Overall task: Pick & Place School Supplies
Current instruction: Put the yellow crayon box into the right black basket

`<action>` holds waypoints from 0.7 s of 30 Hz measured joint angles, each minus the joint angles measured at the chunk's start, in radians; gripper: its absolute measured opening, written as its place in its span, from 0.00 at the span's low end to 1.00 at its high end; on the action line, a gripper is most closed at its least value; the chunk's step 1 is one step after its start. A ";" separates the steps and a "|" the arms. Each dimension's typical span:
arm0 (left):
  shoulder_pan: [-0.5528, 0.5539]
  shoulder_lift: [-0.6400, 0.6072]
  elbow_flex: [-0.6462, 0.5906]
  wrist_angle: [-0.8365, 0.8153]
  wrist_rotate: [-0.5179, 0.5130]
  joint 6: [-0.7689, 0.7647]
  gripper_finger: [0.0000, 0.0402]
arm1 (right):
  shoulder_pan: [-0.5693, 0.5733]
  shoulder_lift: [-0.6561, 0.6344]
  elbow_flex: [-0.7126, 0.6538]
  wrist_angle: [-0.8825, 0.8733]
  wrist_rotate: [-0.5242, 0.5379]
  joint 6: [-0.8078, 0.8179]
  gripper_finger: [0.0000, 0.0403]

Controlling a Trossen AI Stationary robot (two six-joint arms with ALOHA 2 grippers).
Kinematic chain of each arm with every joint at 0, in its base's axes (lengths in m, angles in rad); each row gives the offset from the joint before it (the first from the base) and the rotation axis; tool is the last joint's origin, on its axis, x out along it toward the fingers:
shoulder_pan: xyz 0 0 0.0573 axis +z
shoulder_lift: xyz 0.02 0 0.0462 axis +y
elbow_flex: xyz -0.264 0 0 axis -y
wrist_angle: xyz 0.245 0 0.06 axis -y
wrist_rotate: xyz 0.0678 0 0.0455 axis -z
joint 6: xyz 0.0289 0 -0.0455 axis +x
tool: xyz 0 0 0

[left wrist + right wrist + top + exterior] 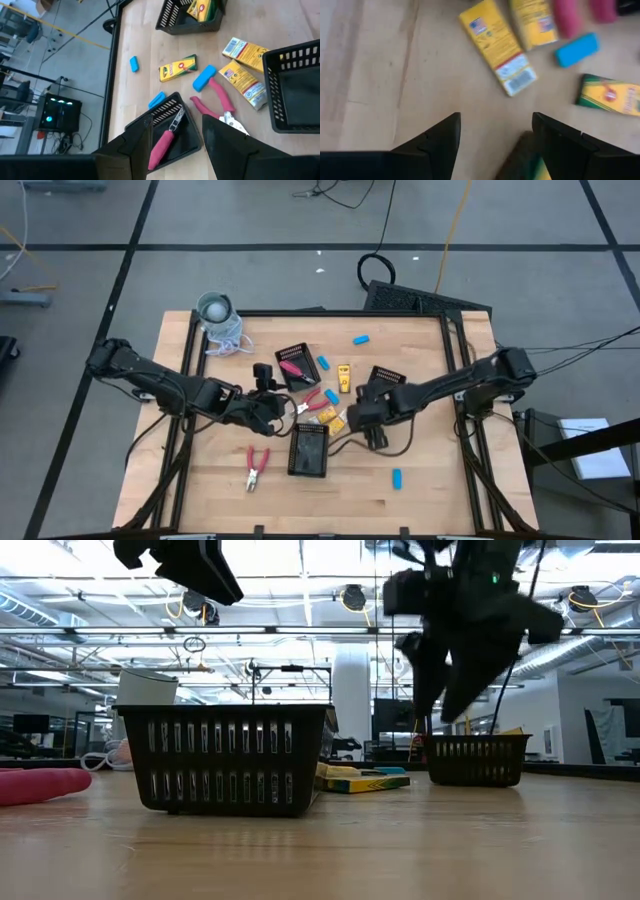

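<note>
Pale wood of the table [420,500] runs bare along the near edge, where a stray light-blue piece [397,477] and a pair of red-handled pliers [256,465] lie apart from the rest. A little farther in stands an empty black slotted tray [308,450], and just past it the clutter at the table's middle: two yellow boxes [497,45] side by side, another pair of pliers [216,102] with a light-blue piece [203,78] against its handle, and a green-and-yellow box [178,67]. The right gripper [362,417] hangs over these yellow boxes with its fingers spread and nothing between them; the wrist view shows bare wood in the gap and the boxes just ahead. The left gripper [262,412] waits beside a second tray [172,127], also parted and empty, and that tray already holds one red-handled tool [165,137]. Farther back a third tray [385,378] carries yellow boxes, with more light-blue pieces and a grey-white cup [215,308] towards the far edge. To do this step well, I judge the right arm should shift forward until one box sits squarely between the fingers, align across its narrow width, and descend without nudging its neighbour.
</note>
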 joint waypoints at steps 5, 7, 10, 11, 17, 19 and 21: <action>0.000 0.000 0.000 -0.005 0.000 0.000 0.44 | -0.003 0.100 0.030 0.003 -0.020 -0.019 0.61; 0.000 -0.004 0.000 -0.016 0.000 0.000 0.44 | -0.009 0.121 0.044 0.003 -0.020 -0.047 0.62; 0.000 -0.021 0.000 -0.027 -0.002 -0.010 0.44 | -0.017 0.140 0.067 0.023 -0.021 -0.097 0.64; 0.000 -0.022 0.000 -0.027 -0.004 -0.009 0.44 | -0.018 0.144 0.072 0.029 -0.023 -0.115 0.65; -0.001 -0.066 0.000 -0.040 -0.003 -0.007 0.44 | -0.049 0.172 0.092 0.058 -0.054 -0.171 0.67; -0.001 -0.079 -0.001 -0.051 0.001 -0.011 0.44 | -0.062 0.171 0.092 0.064 -0.066 -0.185 0.67; -0.001 -0.092 -0.001 -0.048 0.000 -0.012 0.44 | -0.076 0.171 0.092 0.084 -0.073 -0.196 0.67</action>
